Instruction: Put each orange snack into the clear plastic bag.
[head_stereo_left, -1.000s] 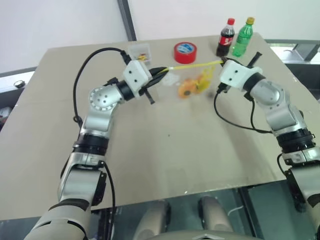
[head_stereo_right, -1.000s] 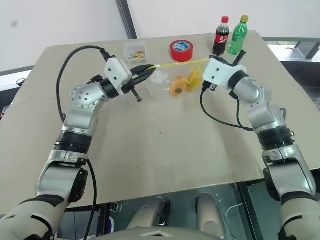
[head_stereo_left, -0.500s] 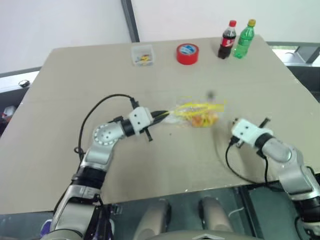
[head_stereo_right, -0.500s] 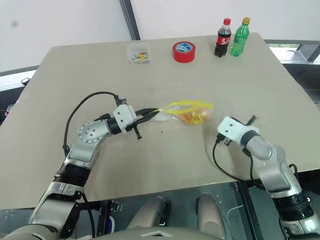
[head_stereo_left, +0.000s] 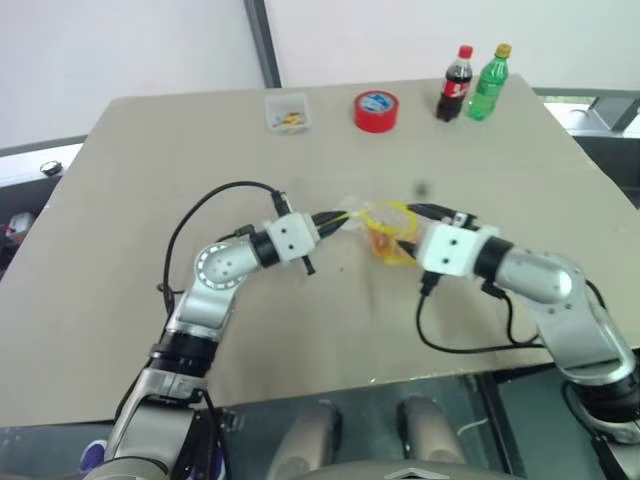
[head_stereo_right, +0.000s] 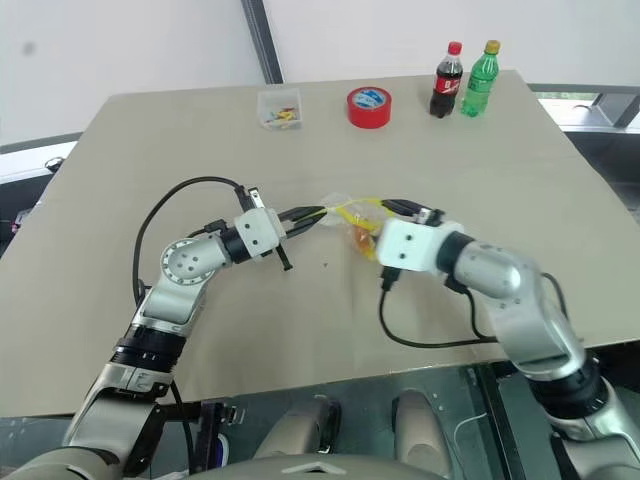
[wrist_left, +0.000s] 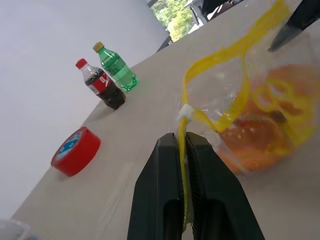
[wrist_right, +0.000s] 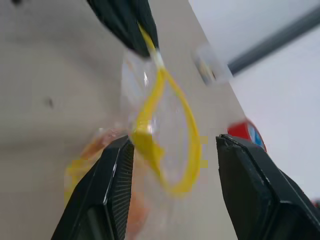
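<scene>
The clear plastic bag lies low over the middle of the table, its yellow closure strip bowed open in a loop. Orange snacks show inside it; I cannot count them apart. My left gripper is shut on the bag's yellow strip at its left end, also seen at the left gripper in its own wrist view. My right gripper stands open at the bag's right side, with the strip loop between its fingers; I cannot tell whether they touch it.
At the table's far edge stand a small clear box, a red tape roll, a cola bottle and a green bottle. Black cables arc beside both arms. The near table edge runs below the grippers.
The right gripper let go of the strip, drew back, then returned with open jaws to the bag's right side. The left gripper lowered the bag towards me, still shut on it.
</scene>
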